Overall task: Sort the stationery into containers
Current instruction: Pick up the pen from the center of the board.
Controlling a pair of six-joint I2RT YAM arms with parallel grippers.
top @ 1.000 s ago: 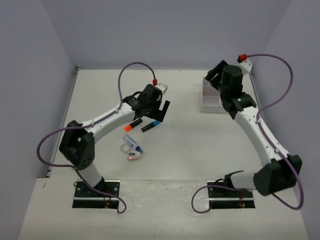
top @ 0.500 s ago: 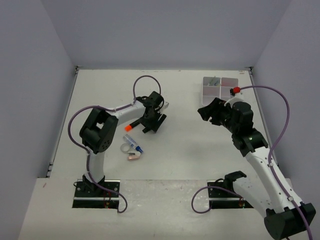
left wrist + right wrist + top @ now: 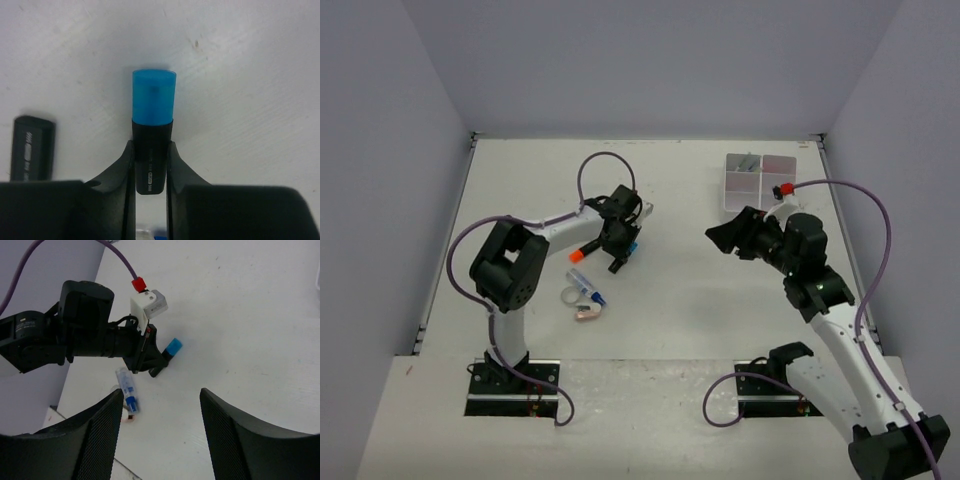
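My left gripper [image 3: 620, 252] [image 3: 150, 150] is shut on the black body of a blue-capped highlighter [image 3: 153, 97] [image 3: 631, 246] [image 3: 173, 347], low at the table; the cap sticks out past the fingertips. An orange-capped highlighter [image 3: 582, 251] [image 3: 32, 148] lies just left of it. My right gripper [image 3: 724, 236] [image 3: 160, 440] hangs open and empty above the table's middle right, facing the left arm. The white organiser box [image 3: 757, 180] stands at the back right, behind the right gripper, with small items in its far compartments.
A small tape roll [image 3: 572, 295], a clear tube with a blue piece [image 3: 588, 290] [image 3: 126, 390] and a pink piece [image 3: 588, 313] lie together in front of the left gripper. Purple cables arch over both arms.
The left gripper came down over the blue-capped highlighter and shut on it. The right arm swung away from the organiser box toward the table's middle, still open.
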